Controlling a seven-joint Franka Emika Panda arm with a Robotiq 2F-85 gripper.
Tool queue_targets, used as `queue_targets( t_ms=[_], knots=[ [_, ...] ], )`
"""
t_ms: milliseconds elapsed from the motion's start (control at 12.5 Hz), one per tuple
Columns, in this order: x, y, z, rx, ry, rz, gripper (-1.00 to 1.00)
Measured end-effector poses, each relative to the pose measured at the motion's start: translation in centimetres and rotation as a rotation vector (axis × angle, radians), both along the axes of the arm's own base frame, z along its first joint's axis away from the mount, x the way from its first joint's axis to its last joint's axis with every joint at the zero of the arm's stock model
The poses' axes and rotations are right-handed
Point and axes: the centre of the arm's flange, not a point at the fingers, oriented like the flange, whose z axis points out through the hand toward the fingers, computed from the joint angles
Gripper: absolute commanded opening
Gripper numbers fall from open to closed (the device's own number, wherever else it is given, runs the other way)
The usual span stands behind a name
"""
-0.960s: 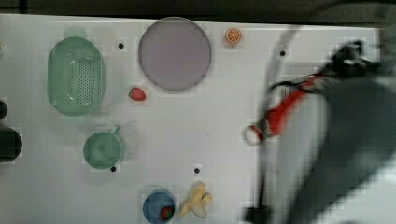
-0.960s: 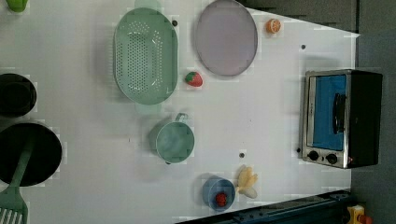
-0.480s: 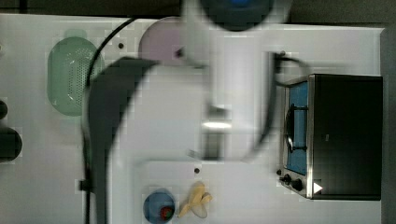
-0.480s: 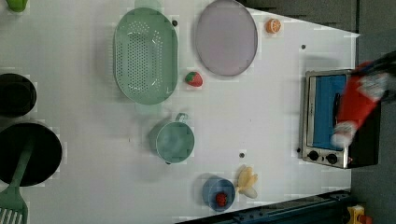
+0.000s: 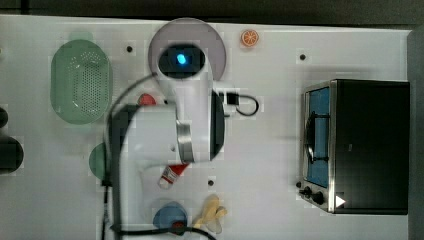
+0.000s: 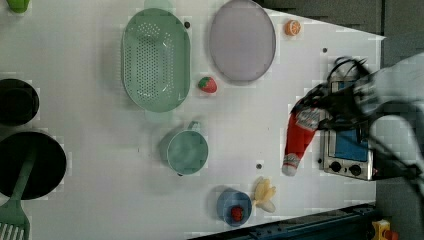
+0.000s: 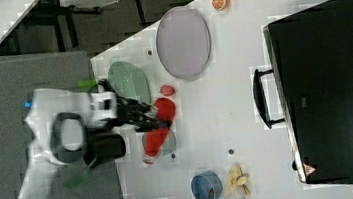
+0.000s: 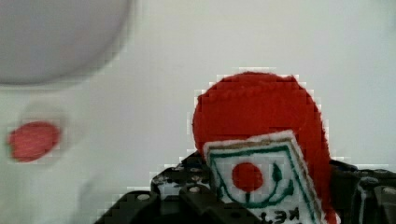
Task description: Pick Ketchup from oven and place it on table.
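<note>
- White counter (image 5: 270, 150) with a few small dark holes fills the scene; dark grey floor lies beyond its edges in the right view.
- The oven (image 5: 357, 145) stands at the top view's right, blue glass door and dark handle facing the middle of the counter, black knobs at its lower front corner.
- The white arm reaches over the middle of the counter in the top view, covering part of the plate (image 5: 215, 42) and of the green cup (image 6: 186, 150).
- The pincer (image 7: 154, 118) is clamped on the ketchup (image 6: 300, 137), its black fingers across the label end of the bottle.
- The ketchup hangs clear of the oven, tilted with its white cap lowest; in the left view it shows just beside the oven front, in the top view its cap end pokes out under the arm near a counter hole.
- In the wrist view the red bottle end and its label sit between the jaws, the strawberry (image 8: 32, 140) and the plate beyond.
- A green colander (image 6: 156, 59) lies beside the plate, an orange slice (image 5: 249, 38) near the far edge.
- A blue bowl (image 6: 233, 206) and a banana (image 6: 264, 192) sit by the near edge; black pans and a green spatula (image 6: 17, 205) lie at the left view's left.
</note>
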Motion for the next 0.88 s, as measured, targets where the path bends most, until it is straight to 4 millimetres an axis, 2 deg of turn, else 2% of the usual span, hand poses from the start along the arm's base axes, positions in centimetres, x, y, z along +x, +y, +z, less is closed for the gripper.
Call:
queue_targets(
  t_ms=[160, 320, 400, 640, 880],
  knots=[
    [-2.4, -1.9, -5.2, -0.009, 0.034, -0.029, 0.27],
    [-3.0, -4.4, -9.0, -0.018, -0.020, -0.075, 0.27],
    [-3.3, -5.5, -10.4, -0.015, -0.054, -0.100, 0.33],
    [-4.2, -7.2, -12.6, -0.026, -0.049, -0.135, 0.96],
    [-3.5, -7.8, -15.1, -0.038, -0.069, -0.141, 1.00]
  ],
)
